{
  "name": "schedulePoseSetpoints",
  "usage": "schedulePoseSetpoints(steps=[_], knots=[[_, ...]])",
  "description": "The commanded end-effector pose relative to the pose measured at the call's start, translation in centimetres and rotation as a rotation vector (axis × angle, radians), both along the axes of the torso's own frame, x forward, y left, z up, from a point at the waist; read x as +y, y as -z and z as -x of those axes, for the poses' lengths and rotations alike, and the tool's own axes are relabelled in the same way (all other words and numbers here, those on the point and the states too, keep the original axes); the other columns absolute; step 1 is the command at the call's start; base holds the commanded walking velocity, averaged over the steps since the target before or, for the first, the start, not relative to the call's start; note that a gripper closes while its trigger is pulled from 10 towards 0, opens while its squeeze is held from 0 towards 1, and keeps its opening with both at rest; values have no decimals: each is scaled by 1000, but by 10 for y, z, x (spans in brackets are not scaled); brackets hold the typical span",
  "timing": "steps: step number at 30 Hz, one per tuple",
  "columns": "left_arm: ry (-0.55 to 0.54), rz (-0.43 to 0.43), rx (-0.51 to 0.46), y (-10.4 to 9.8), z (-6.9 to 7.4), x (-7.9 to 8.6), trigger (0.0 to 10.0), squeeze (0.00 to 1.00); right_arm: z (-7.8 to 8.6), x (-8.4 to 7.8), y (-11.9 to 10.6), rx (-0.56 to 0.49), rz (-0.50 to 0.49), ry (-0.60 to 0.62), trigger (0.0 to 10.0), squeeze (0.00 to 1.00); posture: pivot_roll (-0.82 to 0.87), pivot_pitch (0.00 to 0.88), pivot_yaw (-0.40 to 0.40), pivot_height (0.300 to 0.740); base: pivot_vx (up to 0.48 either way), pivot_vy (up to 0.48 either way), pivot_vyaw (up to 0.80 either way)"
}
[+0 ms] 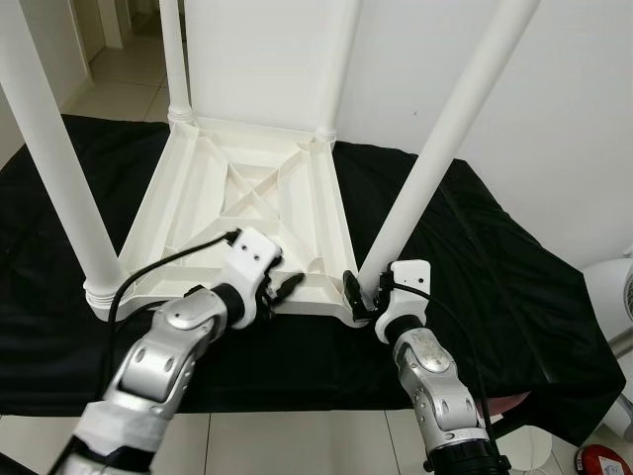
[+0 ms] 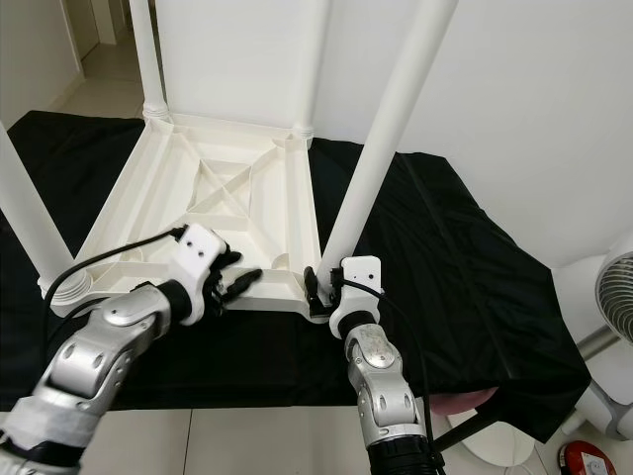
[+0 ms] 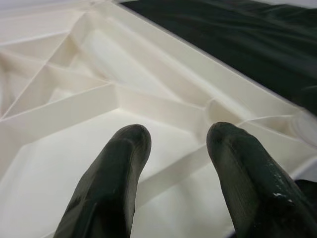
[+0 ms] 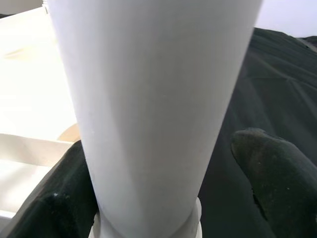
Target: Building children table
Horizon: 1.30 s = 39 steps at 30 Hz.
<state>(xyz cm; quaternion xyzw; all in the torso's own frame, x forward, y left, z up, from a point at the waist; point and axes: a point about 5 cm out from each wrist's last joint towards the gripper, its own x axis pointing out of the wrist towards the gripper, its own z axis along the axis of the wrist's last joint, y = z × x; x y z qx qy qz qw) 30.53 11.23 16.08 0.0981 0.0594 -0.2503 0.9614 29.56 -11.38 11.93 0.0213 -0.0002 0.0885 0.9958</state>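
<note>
Children table (image 1: 247, 208) was lain upside down on black cloth (image 1: 495, 287), four legs up. Right end effector (image 1: 364, 297) was spread around near-right leg (image 1: 435, 148) base, not clenched; left end effector (image 1: 282, 287) was released over the frame. Leg should be twisted squarely while frame is steadied.
</note>
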Motion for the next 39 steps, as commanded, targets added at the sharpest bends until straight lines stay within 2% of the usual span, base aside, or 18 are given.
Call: schedulePoseSetpoints(steps=[1,4,5,7,9,11,13,21,22,23,24,28,31,32,35,36,37,39], knots=[[-70,-32,41,11,-3,1,10000,0,1,-9,2,-2,22,41,10000,0,-1,0,-135,740,0,0,0],[-135,-66,46,17,-6,5,10000,0,2,-9,1,-6,15,42,10000,0,-6,0,-133,740,0,0,0],[-195,-60,55,19,-9,10,10000,0,2,-9,-1,-13,10,46,10000,0,-10,0,-129,740,0,0,0],[-236,-54,63,20,-11,14,10000,0,2,-9,-1,-18,7,49,10000,0,-10,0,-129,740,0,0,0],[-376,-90,69,23,-16,33,10000,0,1,-10,-3,-28,14,51,10000,0,-11,0,-126,740,0,0,0],[-420,-109,70,23,-18,41,10000,0,1,-10,-4,-31,17,50,10000,0,-11,0,-126,740,0,0,0],[-516,-120,71,22,-20,58,10000,0,-1,-10,-6,-40,18,51,10000,0,-10,0,-127,740,0,0,0],[-627,-152,25,13,-19,81,10000,0,-5,-12,-9,-50,27,50,10000,0,1,0,-136,740,0,0,0],[-603,-185,2,10,-17,82,10000,0,-6,-12,-10,-53,31,47,10000,0,3,0,-141,740,0,0,0],[-443,-182,-53,2,-16,69,10000,0,-7,-13,-11,-53,38,41,10000,0,8,0,-151,740,0,0,0],[-369,-189,-77,-1,-14,62,10000,0,-7,-14,-11,-53,40,40,10000,0,11,0,-154,740,0,0,0],[-275,-170,-91,-4,-13,53,10000,0,-7,-14,-10,-51,45,36,10000,0,11,0,-154,740,0,0,0],[-78,-139,-120,-8,-10,34,10000,0,-6,-14,-10,-52,39,28,10000,0,13,0,-156,740,0,0,0],[-78,-139,-120,-8,-10,34,10000,0,-6,-14,-10,-52,39,28,10000,0,13,0,-156,740,0,0,0],[77,-130,-128,-12,-9,21,10000,0,-2,-16,-9,-55,20,35,10000,0,9,0,-149,740,0,0,0],[77,-130,-128,-12,-9,21,10000,0,-2,-16,-9,-55,20,35,10000,0,9,0,-149,740,0,0,0],[131,-132,-132,-13,-8,16,10000,0,0,-16,-9,-56,15,34,10000,0,4,0,-142,740,0,0,0],[213,-171,-133,-12,-13,9,10000,0,7,-15,-5,-54,-12,25,10000,0,-8,0,-126,740,0,0,0]])
